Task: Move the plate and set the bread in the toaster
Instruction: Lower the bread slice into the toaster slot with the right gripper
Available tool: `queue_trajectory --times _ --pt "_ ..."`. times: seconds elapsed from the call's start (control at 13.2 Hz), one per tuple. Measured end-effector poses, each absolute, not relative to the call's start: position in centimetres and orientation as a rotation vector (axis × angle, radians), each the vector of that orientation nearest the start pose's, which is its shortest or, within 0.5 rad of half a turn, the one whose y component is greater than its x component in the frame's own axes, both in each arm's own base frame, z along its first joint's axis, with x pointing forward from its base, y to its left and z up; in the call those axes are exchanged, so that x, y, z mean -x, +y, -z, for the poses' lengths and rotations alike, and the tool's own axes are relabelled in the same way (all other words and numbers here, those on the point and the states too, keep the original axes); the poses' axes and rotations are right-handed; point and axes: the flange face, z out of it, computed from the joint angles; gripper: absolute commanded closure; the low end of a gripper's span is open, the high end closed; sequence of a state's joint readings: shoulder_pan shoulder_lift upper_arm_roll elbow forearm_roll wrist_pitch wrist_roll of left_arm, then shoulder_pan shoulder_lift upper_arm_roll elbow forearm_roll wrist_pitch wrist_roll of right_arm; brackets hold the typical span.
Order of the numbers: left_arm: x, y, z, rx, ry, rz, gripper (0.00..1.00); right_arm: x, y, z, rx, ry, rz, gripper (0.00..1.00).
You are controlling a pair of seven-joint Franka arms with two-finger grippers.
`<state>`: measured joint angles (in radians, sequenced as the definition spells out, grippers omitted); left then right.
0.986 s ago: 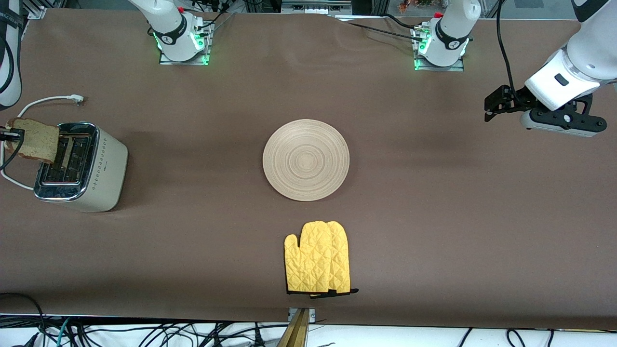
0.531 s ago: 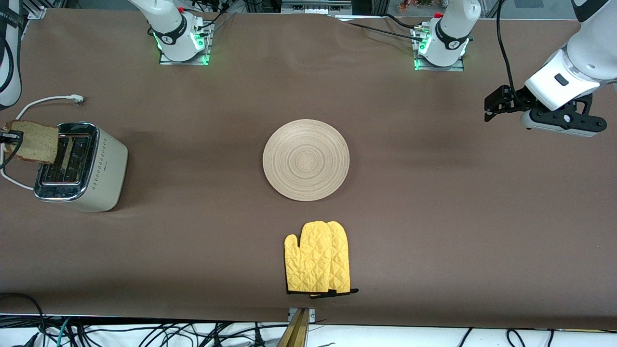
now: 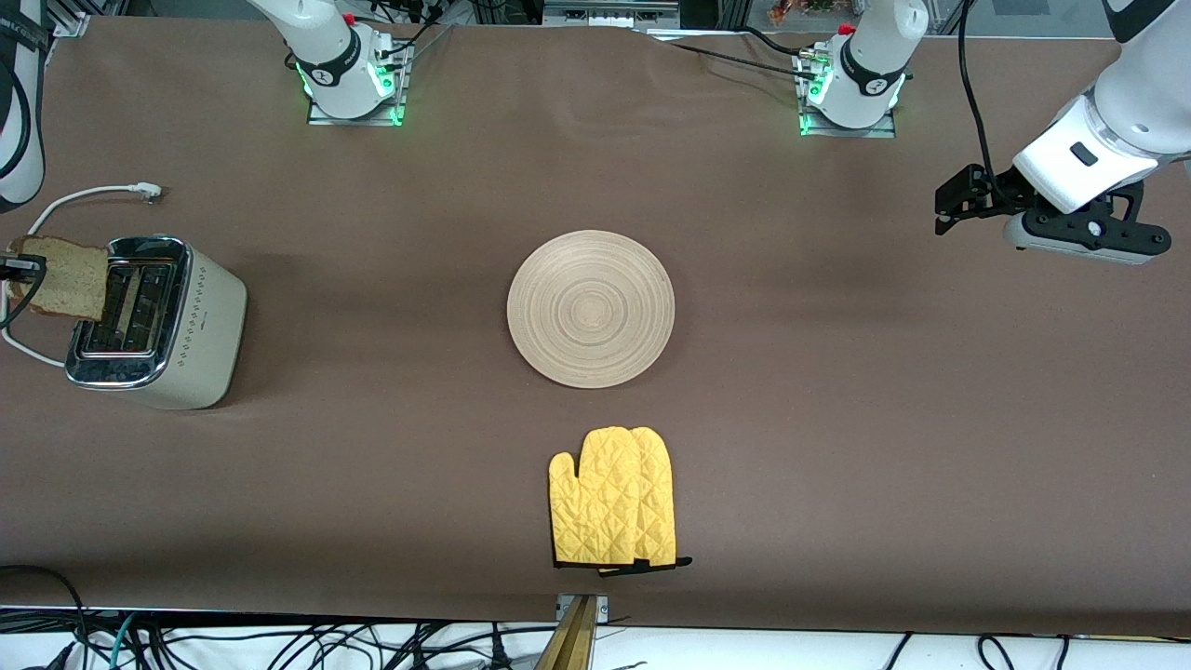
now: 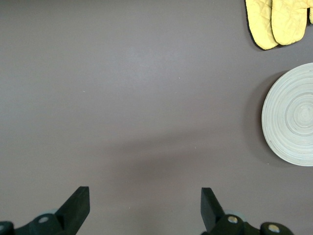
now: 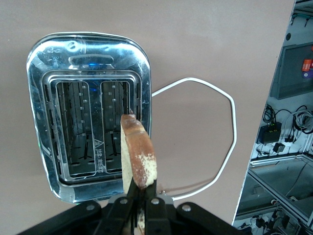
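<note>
Right tool (image 5: 139, 205) clenched on light brown speckled bread slice (image 3: 63, 276), held on edge above cream two-slot chrome-topped toaster (image 3: 158, 321), slice's long axis along the slots. Left tool (image 4: 145, 205) released, waiting over bare brown surface (image 3: 837, 391). Round pale wooden plate (image 3: 591, 308) mid-surface.

Brown-covered table (image 3: 837, 419) carrying four loose things and two arm bases.

At the centre lies the round, pale wooden plate with ring grooves (image 3: 591, 308). At 6 o'clock of it, apart from it and nearer the front camera, a yellow quilted oven mitt (image 3: 611, 496) lies flat. At 9 o'clock, well apart at the right arm's end, stands the cream two-slot toaster with a chrome top (image 3: 153, 321); its white cord (image 3: 88, 195) trails on the cloth at 12 o'clock of it. The two white arm bases (image 3: 349, 70) stand at 11 and 1 o'clock.
</note>
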<state>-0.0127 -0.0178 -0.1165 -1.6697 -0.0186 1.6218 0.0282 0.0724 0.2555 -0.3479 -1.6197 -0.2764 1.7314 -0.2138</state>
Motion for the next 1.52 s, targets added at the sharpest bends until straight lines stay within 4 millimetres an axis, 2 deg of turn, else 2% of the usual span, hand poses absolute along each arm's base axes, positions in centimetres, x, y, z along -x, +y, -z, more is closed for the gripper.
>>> queue_trajectory --times 0.91,1.52 --pt "-54.6 -7.3 -59.2 3.147 0.246 -0.049 0.0 -60.3 -16.4 -47.2 3.407 -0.023 -0.329 1.0" --pt "-54.6 -7.3 -59.2 3.147 0.246 -0.049 0.0 -60.2 -19.1 -45.9 3.412 0.039 -0.328 1.0"
